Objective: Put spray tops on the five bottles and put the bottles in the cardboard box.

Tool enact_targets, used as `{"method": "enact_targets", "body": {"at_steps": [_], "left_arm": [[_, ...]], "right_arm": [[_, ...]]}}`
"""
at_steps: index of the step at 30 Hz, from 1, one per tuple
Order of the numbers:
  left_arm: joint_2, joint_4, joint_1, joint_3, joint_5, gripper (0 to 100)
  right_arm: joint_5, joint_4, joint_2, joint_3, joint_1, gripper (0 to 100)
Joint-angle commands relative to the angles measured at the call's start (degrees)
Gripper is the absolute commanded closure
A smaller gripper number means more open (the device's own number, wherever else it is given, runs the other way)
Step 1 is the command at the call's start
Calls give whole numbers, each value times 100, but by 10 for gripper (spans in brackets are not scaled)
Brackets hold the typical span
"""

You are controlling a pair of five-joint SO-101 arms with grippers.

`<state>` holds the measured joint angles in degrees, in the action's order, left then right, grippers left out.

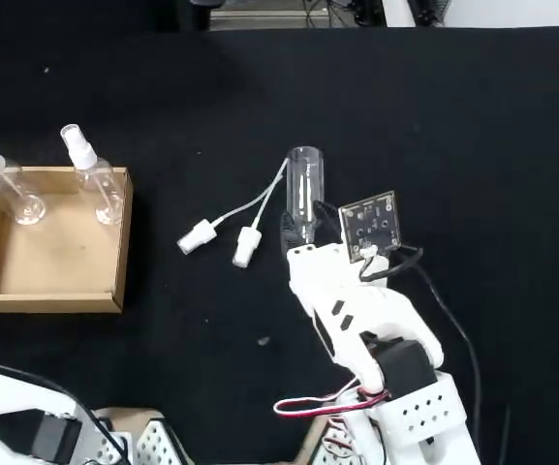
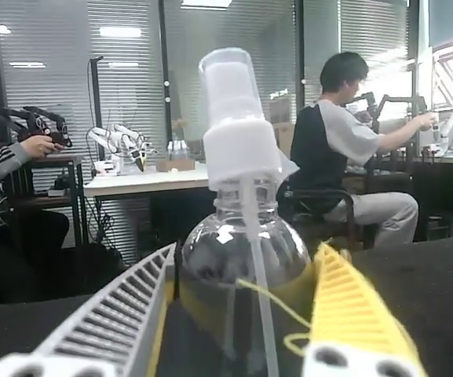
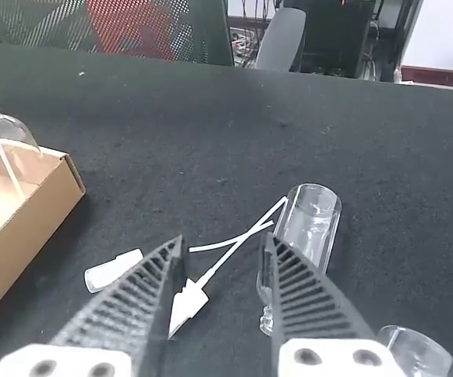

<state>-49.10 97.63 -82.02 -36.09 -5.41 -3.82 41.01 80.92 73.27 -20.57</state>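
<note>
here, the right tool (image 3: 222, 245) hangs released over the black worktop (image 1: 473, 136), its jaws spread to either side of a loose spray top (image 3: 183, 302). a second spray top (image 3: 112, 269) lies just beside it, and both thin tubes run toward an uncapped bottle (image 3: 308, 224) lying on its side next to one jaw. likely faults from this position: the round bottle may roll if a jaw brushes it on the descent; the tubes lie close together, so a closing grip could drag both tops at once; a tube pinched off-centre may bend and miss the neck. an open bottle (image 3: 416, 352) sits close by the arm, standing or lying cannot be told, and could be knocked. the left tool (image 2: 246, 255) is part open around an upright capped bottle (image 2: 238, 236), whose smooth clear wall could slip in a slack hold. containers: the cardboard box (image 1: 51, 302), at the left of the high view, holds a corner bottle (image 1: 17, 194) and a neighbour bottle (image 1: 105, 189), both standing along its far wall with tops fitted, leaving room, by the look, for three more.
</note>
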Motion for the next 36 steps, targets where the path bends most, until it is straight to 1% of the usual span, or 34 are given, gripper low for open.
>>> {"method": "enact_targets", "body": {"at_steps": [1,8,10,12,14,19,22,26,30,36], "left_arm": [[9,158,-48,180,-26,698],[53,158,-75,180,-44,700],[264,141,-92,127,-44,700],[598,-53,-101,-127,-26,700],[1134,-510,-84,-418,-26,700],[2444,-2382,-66,-752,-18,700],[2813,-3042,-57,-760,-53,700],[2787,-3086,-75,-760,-79,700],[2778,-3112,-84,-989,-448,702],[2848,-3095,-101,-1253,-501,703]], "right_arm": [[35,-132,75,-22,-26,871],[35,-123,75,-13,-26,871],[35,-123,75,-13,-26,871],[35,-123,75,-13,-26,871],[35,-123,75,-13,-26,871],[35,-114,75,13,-26,871],[35,-158,75,75,-26,871],[35,-158,75,84,-26,871],[35,-158,75,84,-26,871],[35,-158,75,92,-26,871]]}}
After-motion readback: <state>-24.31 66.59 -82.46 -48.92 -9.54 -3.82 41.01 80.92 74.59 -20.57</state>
